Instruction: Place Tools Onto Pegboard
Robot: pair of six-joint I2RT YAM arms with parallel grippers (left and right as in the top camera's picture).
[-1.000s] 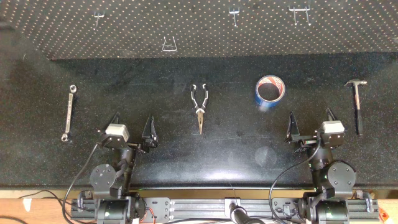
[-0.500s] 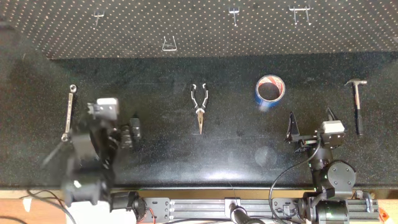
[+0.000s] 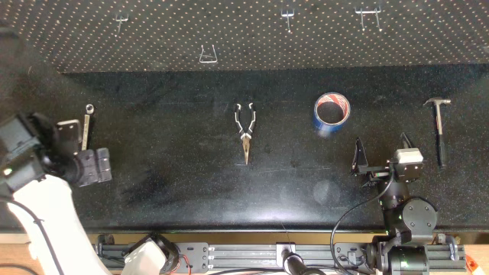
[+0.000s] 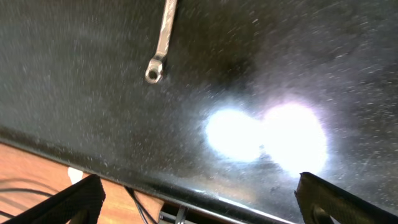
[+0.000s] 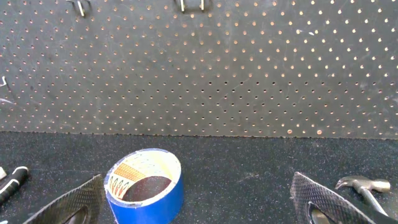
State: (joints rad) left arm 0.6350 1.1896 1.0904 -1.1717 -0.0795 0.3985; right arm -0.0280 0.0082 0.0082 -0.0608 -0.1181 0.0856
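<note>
**Q:** What have you finished?
**A:** Nothing hung. Wrench (image 3: 87, 122), pliers (image 3: 245, 130), tape (image 3: 331, 111) and hammer (image 3: 438, 130) lie on your worktop (image 3: 176, 153) before the pegboard (image 3: 244, 34). Left jaws and right jaws stand apart, empty, the left near the wrench.

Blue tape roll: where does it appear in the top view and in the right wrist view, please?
Top view: blue tape roll right of centre on the table, between pliers and hammer.
Right wrist view: blue tape roll on the table, in front of the pegboard.
Shared landmark: the hammer, beside the roll in both.
</note>
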